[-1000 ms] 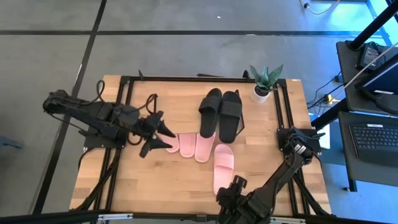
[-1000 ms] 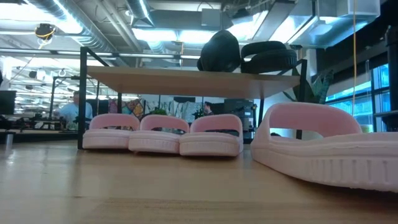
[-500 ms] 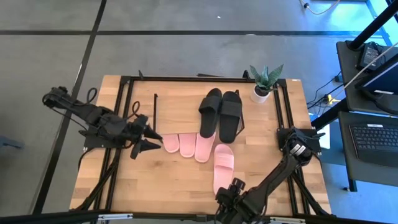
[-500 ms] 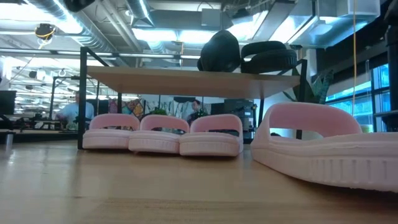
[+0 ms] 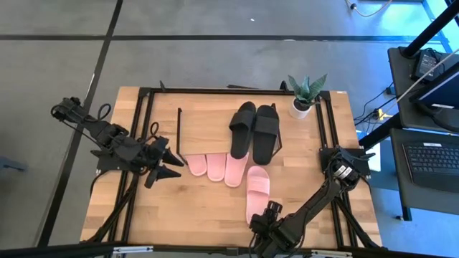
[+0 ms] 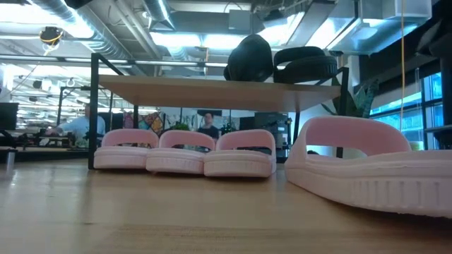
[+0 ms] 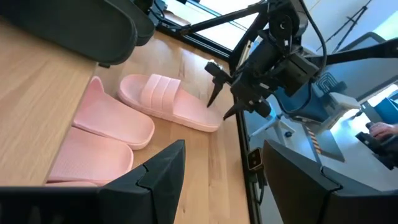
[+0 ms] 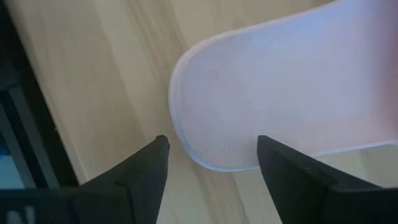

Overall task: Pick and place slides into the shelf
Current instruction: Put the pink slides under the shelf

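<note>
The shelf (image 5: 208, 132) stands mid-table, with two black slides (image 5: 254, 131) on its top board. Three pink slides (image 5: 215, 167) lie side by side under it, soles on the table, also in the low view (image 6: 182, 152). A fourth pink slide (image 5: 257, 192) lies loose on the table nearer the front. My right gripper (image 5: 267, 213) hangs open over that slide's heel end (image 8: 205, 99), one finger over the sole, the other past its end and neither touching. My left gripper (image 5: 171, 165) is open and empty, left of the three pink slides.
A potted plant (image 5: 305, 97) stands at the far right corner. Black frame rails (image 5: 143, 129) run along the table's left and right sides. Bare wood lies at the near left (image 5: 179, 215). In the low view, people (image 6: 208, 125) show in the room beyond.
My left gripper has drawn back from the leftmost pink slide toward the table's left edge, rolling a little and staying open. My right gripper has come down toward the loose pink slide's heel end, still open. The slides have stayed where they were.
</note>
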`<state>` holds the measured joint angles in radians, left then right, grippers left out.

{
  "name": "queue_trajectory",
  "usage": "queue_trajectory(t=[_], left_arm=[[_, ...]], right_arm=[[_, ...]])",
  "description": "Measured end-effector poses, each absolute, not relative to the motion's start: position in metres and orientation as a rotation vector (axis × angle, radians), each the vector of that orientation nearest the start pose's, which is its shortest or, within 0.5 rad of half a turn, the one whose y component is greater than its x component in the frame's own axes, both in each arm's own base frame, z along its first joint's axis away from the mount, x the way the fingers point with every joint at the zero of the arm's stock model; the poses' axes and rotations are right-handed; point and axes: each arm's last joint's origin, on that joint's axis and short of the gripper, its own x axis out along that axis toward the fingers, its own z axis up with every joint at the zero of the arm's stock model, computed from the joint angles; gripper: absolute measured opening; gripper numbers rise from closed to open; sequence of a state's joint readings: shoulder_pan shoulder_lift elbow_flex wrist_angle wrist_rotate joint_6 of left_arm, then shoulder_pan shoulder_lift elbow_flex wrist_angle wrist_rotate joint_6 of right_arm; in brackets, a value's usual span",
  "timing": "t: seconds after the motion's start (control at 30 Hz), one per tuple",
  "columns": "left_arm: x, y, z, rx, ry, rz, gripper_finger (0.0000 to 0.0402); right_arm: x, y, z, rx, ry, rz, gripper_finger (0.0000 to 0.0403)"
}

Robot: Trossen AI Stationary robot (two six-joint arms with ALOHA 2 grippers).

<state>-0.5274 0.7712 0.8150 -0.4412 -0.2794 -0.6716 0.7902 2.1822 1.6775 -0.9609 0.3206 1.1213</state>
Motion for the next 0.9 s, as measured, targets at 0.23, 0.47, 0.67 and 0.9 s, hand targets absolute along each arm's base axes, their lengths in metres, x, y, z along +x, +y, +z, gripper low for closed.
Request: queue_trajectory(t=[0.23, 0.47, 0.67, 0.9], left_arm=[[0.143, -0.074, 0.321, -0.503, 0.431, -0.111, 0.0205], [0.143, -0.074, 0.321, -0.502, 0.432, -0.11, 0.0205], [0.143, -0.074, 0.321, -0.502, 0.432, -0.11, 0.0205], [0.143, -0.074, 0.321, -0.501, 0.435, -0.109, 0.0205]], right_arm=[[0.31, 0.294, 0.16, 0.058, 1.162, -0.29, 0.0244], [0.326, 0.291, 0.154, 0.058, 1.132, -0.237, 0.0244], [0.332, 0.29, 0.14, 0.065, 1.146, -0.243, 0.0238], [0.332, 0.289, 0.14, 0.087, 1.162, -0.256, 0.0153]])
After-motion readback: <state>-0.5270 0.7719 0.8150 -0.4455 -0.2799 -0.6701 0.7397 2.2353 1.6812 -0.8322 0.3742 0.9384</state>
